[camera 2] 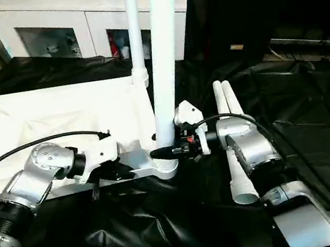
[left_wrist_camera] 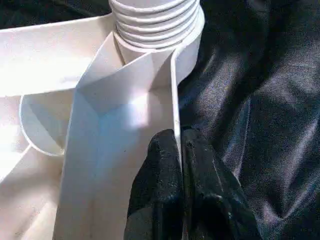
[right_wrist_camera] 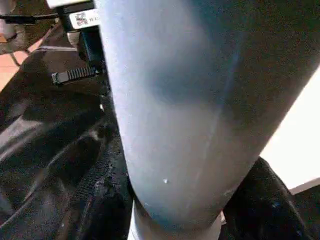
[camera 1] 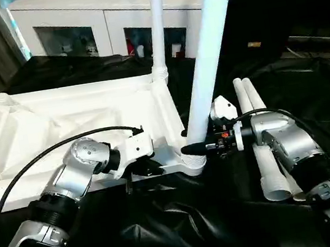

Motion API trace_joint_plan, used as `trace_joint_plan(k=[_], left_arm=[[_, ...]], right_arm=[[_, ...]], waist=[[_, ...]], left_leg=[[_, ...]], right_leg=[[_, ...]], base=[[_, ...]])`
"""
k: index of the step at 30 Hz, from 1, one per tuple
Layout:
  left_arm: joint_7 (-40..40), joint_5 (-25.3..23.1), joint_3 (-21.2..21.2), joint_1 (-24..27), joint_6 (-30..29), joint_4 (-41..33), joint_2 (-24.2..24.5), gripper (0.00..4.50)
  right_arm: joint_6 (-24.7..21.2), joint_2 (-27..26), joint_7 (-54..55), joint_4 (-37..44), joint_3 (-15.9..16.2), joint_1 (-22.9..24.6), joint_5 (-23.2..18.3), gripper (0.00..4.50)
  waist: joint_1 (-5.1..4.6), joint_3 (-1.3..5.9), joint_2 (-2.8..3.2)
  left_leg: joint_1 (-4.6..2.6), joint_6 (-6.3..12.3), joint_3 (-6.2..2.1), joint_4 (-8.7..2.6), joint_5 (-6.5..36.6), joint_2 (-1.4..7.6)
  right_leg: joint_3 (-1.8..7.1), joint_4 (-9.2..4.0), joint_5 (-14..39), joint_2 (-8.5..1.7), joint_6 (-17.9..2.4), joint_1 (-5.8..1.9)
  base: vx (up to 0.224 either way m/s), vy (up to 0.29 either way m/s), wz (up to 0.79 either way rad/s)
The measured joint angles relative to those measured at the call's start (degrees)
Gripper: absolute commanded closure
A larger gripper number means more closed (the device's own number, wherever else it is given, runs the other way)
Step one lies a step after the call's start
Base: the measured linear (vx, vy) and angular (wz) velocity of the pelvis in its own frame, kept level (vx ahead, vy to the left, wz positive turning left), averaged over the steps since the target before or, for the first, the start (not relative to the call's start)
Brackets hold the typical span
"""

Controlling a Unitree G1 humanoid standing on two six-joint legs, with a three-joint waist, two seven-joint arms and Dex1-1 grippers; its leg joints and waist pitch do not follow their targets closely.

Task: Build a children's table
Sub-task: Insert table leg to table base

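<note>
**Leg held upright at the near corner socket**

The white plastic tabletop (camera 1: 90, 119) is laid underside up, ribbed, on the black sheeting (camera 1: 169, 234). Its thin side wall is pinched by the left gripper (left_wrist_camera: 180, 150), jaws pressed together on it. A smooth tubular leg (camera 1: 205, 61) is clasped by the right gripper (camera 1: 201, 148) at the round near-right corner socket (camera 1: 191, 164). Another leg (camera 1: 156, 25) stands in the far-right corner. Two spare legs (camera 1: 261, 140) are left just beside the right forearm, narrowing the room there.
</note>
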State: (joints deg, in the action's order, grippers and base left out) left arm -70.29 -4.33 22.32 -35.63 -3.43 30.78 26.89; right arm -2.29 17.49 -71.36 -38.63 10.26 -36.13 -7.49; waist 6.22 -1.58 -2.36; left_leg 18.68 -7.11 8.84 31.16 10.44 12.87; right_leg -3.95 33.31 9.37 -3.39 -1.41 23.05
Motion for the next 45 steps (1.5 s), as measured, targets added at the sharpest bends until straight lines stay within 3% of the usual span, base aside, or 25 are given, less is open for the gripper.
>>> trace_joint_plan(k=[6,12,13,15,18,19,20,21,22,23,24,25,26,29,34,45], left_arm=[[5.22,-1.24,-1.29,-0.98,-4.08,2.37,-1.49,4.50],[17.40,-2.37,-2.60,-5.11,-12.91,7.45,-8.89,4.50],[21.82,-2.92,-3.46,-6.36,-15.30,9.48,-11.67,4.50],[26.44,-3.71,-3.66,-7.88,-17.05,11.55,-14.23,4.50],[34.16,-4.43,-4.94,-9.75,-19.02,15.07,-19.31,4.50],[36.16,-4.38,-5.26,-10.10,-19.55,15.80,-20.84,4.50],[37.51,-4.35,-5.59,-10.40,-20.04,16.36,-21.97,4.50],[38.77,-4.37,-5.64,-10.50,-20.47,16.91,-23.11,4.50],[40.14,-4.38,-5.75,-10.45,-20.65,17.02,-23.86,4.50],[40.63,-4.37,-5.76,-10.43,-20.88,17.00,-24.43,4.50],[40.68,-4.34,-5.92,-10.47,-21.13,16.83,-24.55,4.50],[40.72,-4.32,-6.17,-10.56,-21.43,16.78,-24.73,4.50],[40.74,-4.33,-6.20,-10.60,-21.63,16.78,-24.86,4.50],[41.33,-4.35,-6.24,-10.83,-21.66,17.43,-25.15,4.50],[41.33,-4.35,-6.16,-10.94,-21.67,17.90,-25.28,4.50],[41.04,-4.35,-6.02,-10.63,-21.66,17.06,-24.75,4.50]], right_arm=[[-0.05,-5.38,12.93,-5.82,-2.86,-1.87,0.01,2.62],[-0.42,-9.93,32.64,-12.26,-7.55,-4.63,0.43,2.62],[0.00,-11.86,39.86,-14.46,-8.87,-5.97,0.49,2.62],[0.51,-13.96,47.59,-16.86,-9.89,-7.39,0.85,2.62],[2.05,-16.99,58.99,-20.12,-12.08,-9.30,0.93,2.62],[2.49,-17.36,61.61,-20.74,-12.36,-9.68,1.10,2.62],[2.73,-17.58,63.20,-20.91,-12.82,-9.69,1.13,2.62],[2.93,-17.67,64.28,-20.96,-13.31,-9.59,1.15,2.62],[2.92,-17.85,65.26,-21.28,-13.44,-9.60,1.47,2.62],[2.98,-17.92,65.66,-21.49,-13.44,-9.70,1.74,2.62],[3.01,-18.16,66.06,-22.12,-13.44,-10.26,2.19,2.62],[3.09,-18.25,66.38,-22.42,-13.44,-10.68,2.57,2.62],[3.25,-18.27,66.47,-22.50,-13.45,-10.69,2.65,2.62],[3.70,-18.26,66.63,-23.49,-14.08,-10.93,2.93,2.62],[3.70,-18.26,66.61,-24.45,-14.32,-11.35,3.41,2.62],[3.70,-18.27,65.95,-25.01,-14.38,-12.04,4.14,2.62]], waist=[[-1.38,0.05,-0.23],[-1.77,-0.20,-0.20],[-1.84,-0.28,-0.10],[-1.95,-0.49,0.25],[-2.41,-0.97,1.47],[-2.42,-1.14,2.00],[-2.30,-1.47,2.14],[-1.44,-1.47,1.46],[-1.12,-1.24,-0.88],[-0.71,-1.27,-0.97],[-0.08,-1.23,-0.37],[0.31,-0.82,0.85],[0.31,-0.45,1.37],[0.01,0.04,0.61],[-0.58,0.29,0.23],[-0.77,0.31,0.19]], left_leg=[[-0.55,-0.02,-0.01,0.31,-0.01,-0.06],[-0.56,-0.01,-0.26,0.77,-0.01,-0.12],[-0.58,-0.01,-0.33,0.86,-0.01,-0.12],[-0.52,0.00,-0.56,0.94,0.00,-0.09],[-0.73,0.35,-0.98,0.77,0.20,0.30],[-0.56,0.62,-1.07,0.56,0.35,0.90],[-0.53,0.62,-0.85,0.65,0.35,0.87],[-0.79,0.62,0.60,0.62,0.35,0.84],[-1.86,0.75,1.94,0.96,0.47,0.29],[-1.90,0.51,1.78,2.05,1.42,0.11],[-1.50,0.85,0.81,2.75,2.75,-0.06],[-0.52,0.93,-0.73,2.33,2.78,-0.32],[-0.45,0.43,-1.22,1.83,2.50,-0.35],[-0.34,0.29,-1.21,0.97,2.39,-0.87],[-0.55,0.44,-0.51,1.19,2.29,-1.03],[-0.62,0.44,-0.33,0.66,2.29,-1.00]], right_leg=[[0.01,0.21,0.21,0.00,0.36,-0.31],[-0.37,-0.39,0.24,-0.08,0.40,-0.20],[-0.59,-0.62,0.25,-0.14,0.41,-0.29],[-1.61,-1.24,0.25,-0.52,0.41,-0.52],[-4.85,-3.48,0.25,-1.53,0.42,-1.52],[-5.53,-3.57,0.60,-1.95,0.54,-2.49],[-4.74,-1.32,1.94,-2.08,0.47,-2.44],[-2.78,1.90,3.01,-2.15,-0.40,-2.34],[-0.84,3.18,2.95,-2.23,1.19,-1.80],[-0.94,3.24,3.11,-2.22,1.26,-1.58],[-1.71,2.82,3.15,-2.35,1.19,-1.43],[-2.98,1.97,3.18,-2.46,1.22,-1.81],[-3.30,1.40,3.17,-2.46,1.23,-1.82],[-2.71,0.65,3.12,-2.42,1.17,-1.80],[-1.42,0.69,2.87,-2.40,1.21,-1.83],[-1.35,0.73,2.87,-2.24,1.22,-1.81]], base=[[-0.010,0.001,-0.01],[-0.038,0.009,-0.05],[0.000,0.000,0.00],[0.000,0.000,0.00],[-0.016,0.017,-0.02],[0.000,0.000,0.00],[-0.061,-0.009,0.06],[0.020,-0.085,0.21],[0.020,-0.085,0.21],[0.089,-0.080,0.09],[0.075,0.013,-0.36],[0.075,0.013,-0.36],[0.094,0.066,-0.43],[0.000,0.000,0.00],[0.000,0.000,0.00],[0.000,0.000,0.00]])
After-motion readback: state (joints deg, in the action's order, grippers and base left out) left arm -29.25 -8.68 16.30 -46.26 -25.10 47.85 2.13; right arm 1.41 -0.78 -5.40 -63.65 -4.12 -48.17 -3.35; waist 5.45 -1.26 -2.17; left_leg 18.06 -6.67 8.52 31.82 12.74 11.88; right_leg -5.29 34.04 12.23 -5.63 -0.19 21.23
